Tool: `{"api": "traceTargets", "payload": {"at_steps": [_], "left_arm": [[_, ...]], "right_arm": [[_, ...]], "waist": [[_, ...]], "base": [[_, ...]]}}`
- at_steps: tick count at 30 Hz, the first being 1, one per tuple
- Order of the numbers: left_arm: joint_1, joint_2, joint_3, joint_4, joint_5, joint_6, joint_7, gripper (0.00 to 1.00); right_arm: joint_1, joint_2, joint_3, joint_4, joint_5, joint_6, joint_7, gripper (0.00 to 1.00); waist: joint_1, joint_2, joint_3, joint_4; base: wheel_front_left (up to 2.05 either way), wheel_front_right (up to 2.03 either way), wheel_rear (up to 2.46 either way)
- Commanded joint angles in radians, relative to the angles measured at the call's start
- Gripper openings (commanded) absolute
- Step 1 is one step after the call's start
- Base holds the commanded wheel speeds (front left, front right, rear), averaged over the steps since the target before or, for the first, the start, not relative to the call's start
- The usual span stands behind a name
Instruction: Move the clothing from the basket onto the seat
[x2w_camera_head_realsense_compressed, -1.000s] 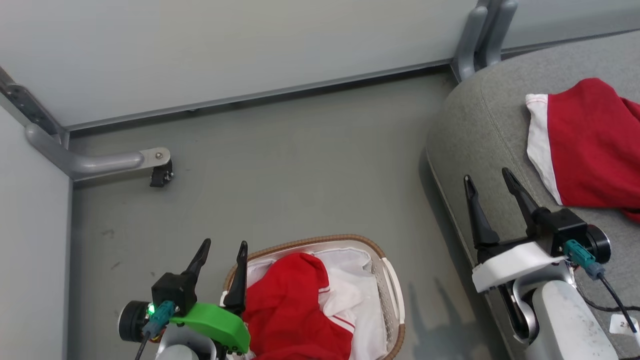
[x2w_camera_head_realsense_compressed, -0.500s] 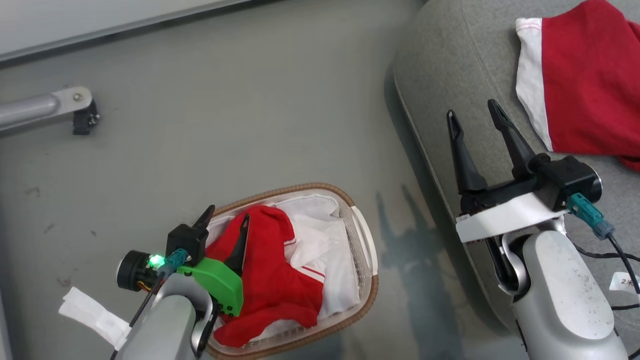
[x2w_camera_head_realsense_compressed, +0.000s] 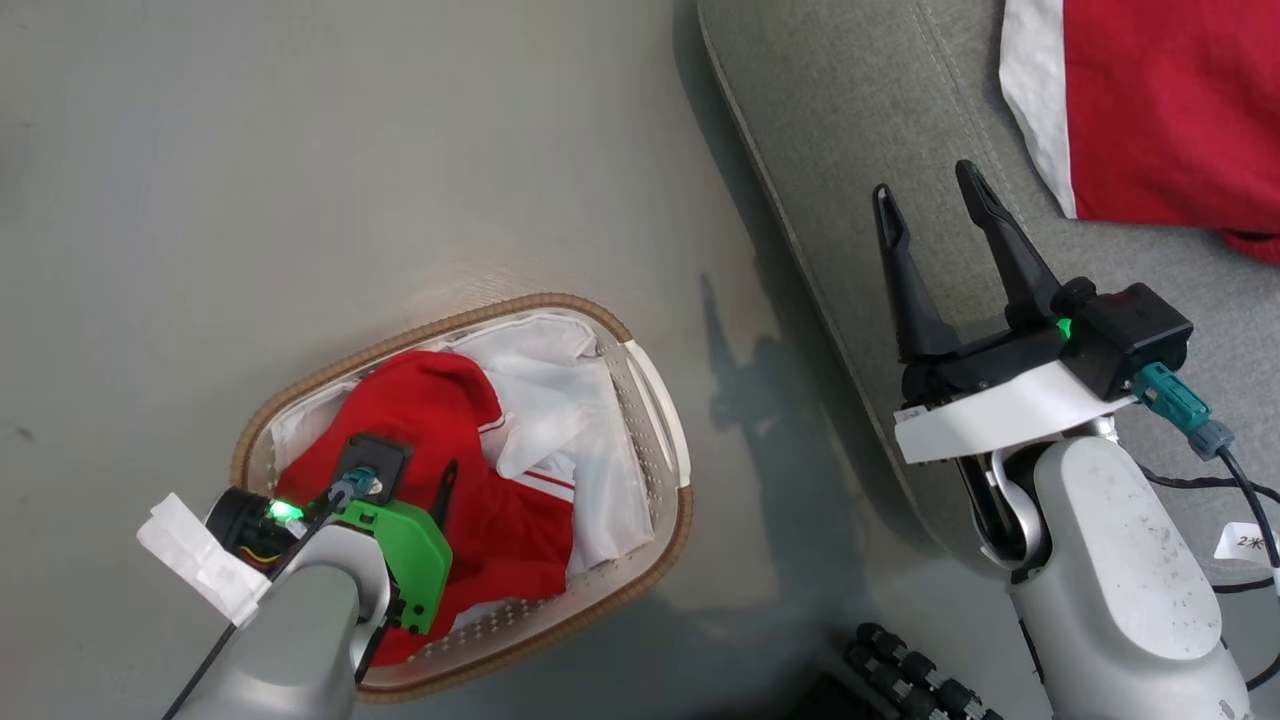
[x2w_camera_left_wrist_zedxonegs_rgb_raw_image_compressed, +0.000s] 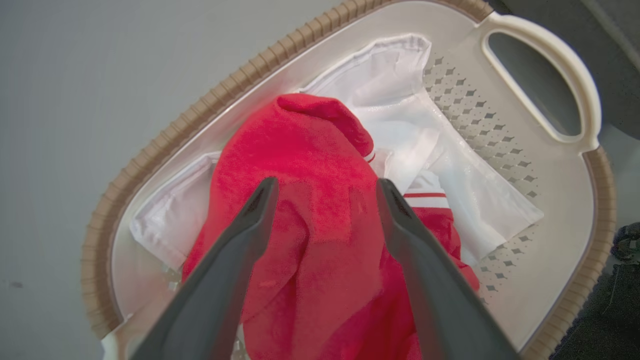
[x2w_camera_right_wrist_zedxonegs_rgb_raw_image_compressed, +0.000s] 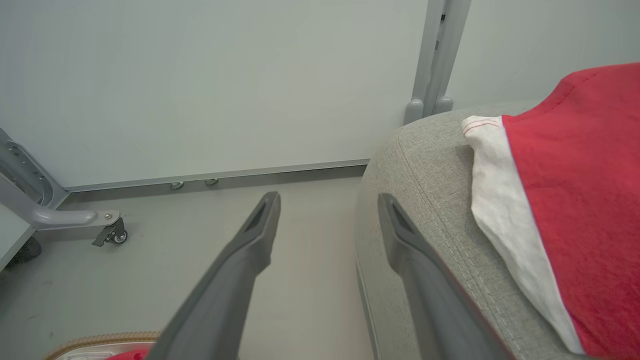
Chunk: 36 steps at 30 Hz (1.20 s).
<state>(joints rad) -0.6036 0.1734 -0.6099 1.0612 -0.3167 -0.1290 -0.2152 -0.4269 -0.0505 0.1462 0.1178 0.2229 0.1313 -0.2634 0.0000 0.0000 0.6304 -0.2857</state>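
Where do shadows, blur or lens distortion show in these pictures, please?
Head view: soft even light; a blurry shadow, seemingly of the right end effector, lies on the floor between basket and seat. Left wrist view: the left end effector looks soft-edged up close, the clothing crisper, the basket rim bowed by the wide lens. Right wrist view: flat light, no glare.

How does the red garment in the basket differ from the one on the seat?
The basket garment lies bunched in the basket; the seat garment lies spread flatter on the seat. The basket garment shows thin striped trim; the seat garment a broad white edge band. The open left pincer hangs over the basket garment; the open right pincer is apart from the seat garment. Both are bright red.
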Motion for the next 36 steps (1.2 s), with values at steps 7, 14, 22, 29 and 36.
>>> {"api": "traceTargets", "payload": {"at_steps": [7, 14, 22, 29, 36], "left_arm": [[-0.084, 0.005, -0.044, 0.125, 0.025, 0.015, 0.057, 1.00], [-0.136, 0.001, -0.080, 0.180, 0.055, 0.041, 0.091, 1.00], [-0.176, -0.007, -0.130, 0.200, 0.080, 0.022, 0.129, 1.00], [-0.192, -0.013, -0.186, 0.214, 0.102, 0.006, 0.192, 1.00], [-0.175, -0.001, -0.224, 0.221, 0.094, -0.002, 0.234, 0.00]], "right_arm": [[-0.020, -0.001, 0.006, -0.009, 0.020, -0.001, -0.002, 1.00], [-0.041, -0.002, 0.011, -0.021, 0.030, -0.001, -0.002, 1.00], [-0.062, -0.002, 0.021, -0.033, 0.041, -0.001, -0.002, 1.00], [-0.065, -0.002, 0.024, -0.037, 0.046, -0.001, -0.002, 1.00], [-0.069, -0.002, 0.024, -0.023, 0.045, -0.001, -0.002, 1.00]], "waist": [[0.0000, 0.0000, 0.095, -0.052], [0.0000, 0.0000, 0.136, -0.054], [0.0000, 0.0000, 0.174, -0.054], [0.0000, 0.0000, 0.192, -0.054], [0.0000, 0.0000, 0.181, -0.052]], "base": [[0.00, 0.00, 0.00], [0.00, 0.00, 0.00], [0.00, 0.00, 0.00], [0.00, 0.00, 0.00], [0.00, 0.00, 0.00]]}}
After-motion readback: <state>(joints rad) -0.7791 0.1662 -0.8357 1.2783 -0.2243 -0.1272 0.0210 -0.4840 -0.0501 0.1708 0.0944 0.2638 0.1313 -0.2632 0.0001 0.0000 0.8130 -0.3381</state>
